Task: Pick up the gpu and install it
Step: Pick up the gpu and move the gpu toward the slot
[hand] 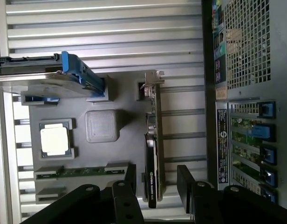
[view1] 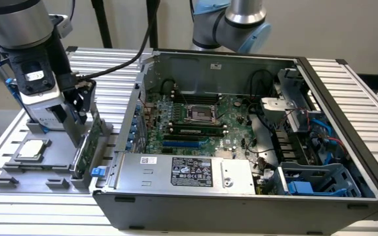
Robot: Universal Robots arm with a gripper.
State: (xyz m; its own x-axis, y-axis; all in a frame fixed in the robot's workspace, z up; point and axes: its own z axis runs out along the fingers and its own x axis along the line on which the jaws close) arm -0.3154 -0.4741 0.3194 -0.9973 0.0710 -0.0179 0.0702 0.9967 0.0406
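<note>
Fingers (hand: 131, 179) wide, straddling the gpu (hand: 153, 140), which stands upright in the holder tray (hand: 125, 140).
Card sits on edge between the fingers with a gap on each side, not clamped. Looks light, stiff and thin, likely fragile: pinch the flat faces near the top edge, away from the metal bracket (hand: 153, 79). Beyond the fingers: processor chip (hand: 55, 140), ribbed surface (hand: 111, 28). Open computer case (view1: 274, 211) just beside, so room is tight.
</note>
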